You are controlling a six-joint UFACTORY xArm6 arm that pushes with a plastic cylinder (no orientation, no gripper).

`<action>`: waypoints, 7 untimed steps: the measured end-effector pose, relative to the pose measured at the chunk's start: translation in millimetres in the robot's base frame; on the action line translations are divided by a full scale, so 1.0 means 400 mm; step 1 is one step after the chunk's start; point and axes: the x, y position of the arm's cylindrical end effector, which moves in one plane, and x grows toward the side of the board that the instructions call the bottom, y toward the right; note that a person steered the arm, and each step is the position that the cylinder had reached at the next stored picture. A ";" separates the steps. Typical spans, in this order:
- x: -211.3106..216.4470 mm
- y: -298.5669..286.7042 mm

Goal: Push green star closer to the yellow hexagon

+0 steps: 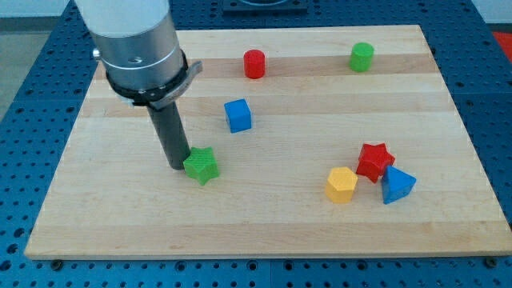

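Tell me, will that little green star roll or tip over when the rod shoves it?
Probably it slides: the green star sits flat and low on the smooth board. My tip touches its left edge, so the points may make it spin slightly.

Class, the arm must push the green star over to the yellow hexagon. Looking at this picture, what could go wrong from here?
1. My tip touches the green star at its left edge; an off-centre push may spin it aside.
2. The red star and blue triangular block crowd the yellow hexagon; overshooting could knock all three apart.
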 end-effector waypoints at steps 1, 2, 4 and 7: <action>0.000 -0.015; 0.007 -0.016; 0.017 0.040; 0.074 0.137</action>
